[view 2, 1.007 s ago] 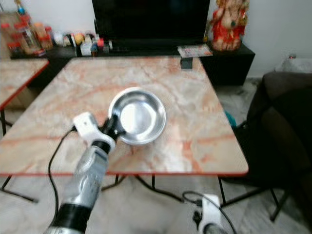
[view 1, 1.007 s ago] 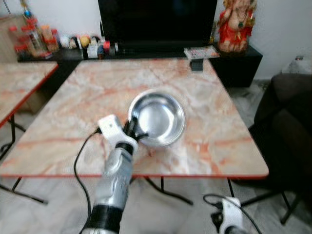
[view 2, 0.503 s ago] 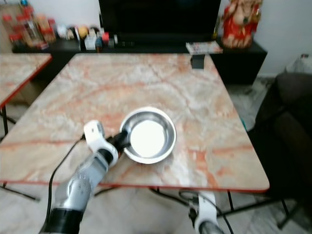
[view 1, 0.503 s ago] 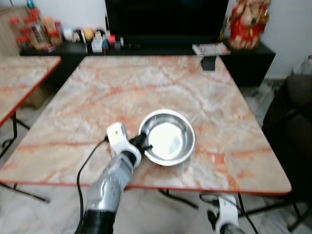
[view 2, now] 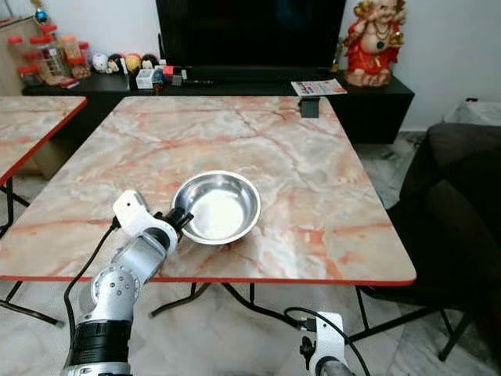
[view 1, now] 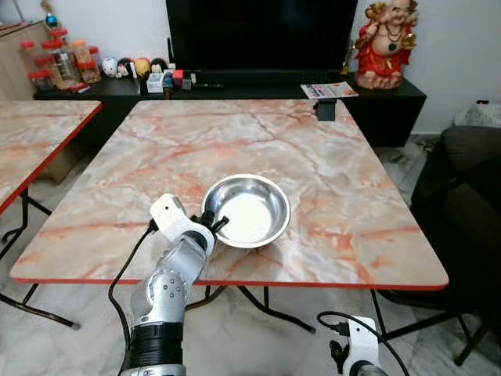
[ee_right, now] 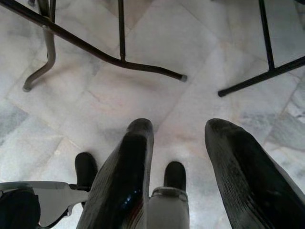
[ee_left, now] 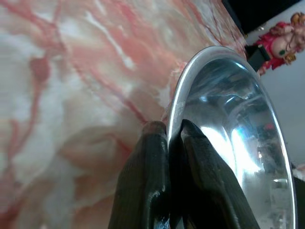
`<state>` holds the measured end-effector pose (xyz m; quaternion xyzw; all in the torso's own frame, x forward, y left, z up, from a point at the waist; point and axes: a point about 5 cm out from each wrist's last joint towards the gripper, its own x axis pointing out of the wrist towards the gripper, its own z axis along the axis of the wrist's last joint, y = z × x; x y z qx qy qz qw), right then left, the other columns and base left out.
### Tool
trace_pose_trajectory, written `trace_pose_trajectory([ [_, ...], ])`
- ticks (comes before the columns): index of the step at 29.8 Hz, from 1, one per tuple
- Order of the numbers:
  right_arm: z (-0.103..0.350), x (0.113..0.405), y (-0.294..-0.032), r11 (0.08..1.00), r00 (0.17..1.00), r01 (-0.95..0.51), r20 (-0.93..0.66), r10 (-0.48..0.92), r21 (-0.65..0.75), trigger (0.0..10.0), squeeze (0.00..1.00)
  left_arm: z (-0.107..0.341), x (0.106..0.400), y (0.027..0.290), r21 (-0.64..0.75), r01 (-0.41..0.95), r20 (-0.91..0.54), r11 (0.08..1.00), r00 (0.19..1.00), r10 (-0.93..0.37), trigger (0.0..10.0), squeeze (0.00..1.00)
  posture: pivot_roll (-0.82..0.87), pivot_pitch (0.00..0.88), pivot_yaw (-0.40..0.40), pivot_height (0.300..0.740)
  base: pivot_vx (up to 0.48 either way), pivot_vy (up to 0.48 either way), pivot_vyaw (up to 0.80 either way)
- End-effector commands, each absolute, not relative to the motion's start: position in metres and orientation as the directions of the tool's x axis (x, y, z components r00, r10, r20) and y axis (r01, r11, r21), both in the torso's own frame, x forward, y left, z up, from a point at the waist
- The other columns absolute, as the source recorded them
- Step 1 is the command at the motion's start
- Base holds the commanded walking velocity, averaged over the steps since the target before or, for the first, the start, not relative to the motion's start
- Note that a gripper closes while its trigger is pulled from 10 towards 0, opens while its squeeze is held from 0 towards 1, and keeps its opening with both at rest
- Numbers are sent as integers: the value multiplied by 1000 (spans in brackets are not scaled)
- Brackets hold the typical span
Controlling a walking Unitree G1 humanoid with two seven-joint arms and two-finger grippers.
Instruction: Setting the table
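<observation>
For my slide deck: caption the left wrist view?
Left gripper, jaws pinched on the rim of a steel bowl held above the marble table.

A marble-patterned table [view 1: 329, 196] (red-edged, on black legs) has a steel bowl [view 1: 249, 210] held above it near its front edge.

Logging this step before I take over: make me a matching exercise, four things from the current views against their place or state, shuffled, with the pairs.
Things:
1. steel bowl
2. left gripper
3. right gripper
4. red figurine

Places or states:
A. open, hanging low over the tiled floor
B. on the dark cabinet beyond the table's far right corner
C. held above the marble table, near its front edge
D. shut on the bowl's near-left rim

Pairs: 1-C, 2-D, 3-A, 4-B
</observation>
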<state>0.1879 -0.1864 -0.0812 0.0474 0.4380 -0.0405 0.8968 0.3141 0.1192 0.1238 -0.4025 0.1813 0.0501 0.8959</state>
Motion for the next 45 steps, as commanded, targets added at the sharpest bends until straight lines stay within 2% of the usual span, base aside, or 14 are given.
trace_pose_trajectory([
  [1,-79,191,-187,992,627,118,-778,-33,52,10000,0,128,319,118,-718,-248,-363,650,931,-46,10000,0,10,0,16,732,0,0,0],
  [7,-79,191,-187,991,629,122,-777,-36,53,10000,0,125,327,109,-728,-287,-392,622,919,-35,10000,0,7,0,13,732,0,0,0],
  [12,-79,192,-188,991,631,126,-775,-39,53,10000,0,127,328,101,-719,-254,-383,647,922,-63,10000,0,-3,0,11,732,0,0,0],
  [15,-79,192,-188,990,632,129,-774,-41,53,10000,0,127,326,100,-686,-224,-365,692,929,-60,10000,0,0,0,9,732,0,0,0],
  [23,-78,193,-188,990,635,126,-772,-36,57,10000,0,128,325,102,-678,-193,-331,710,942,-60,10000,0,5,0,7,732,0,0,0],
  [45,-77,195,-187,992,637,114,-770,-30,56,10000,0,134,325,105,-687,-160,-269,709,962,-43,10000,0,19,0,-3,732,288,0,0],
])
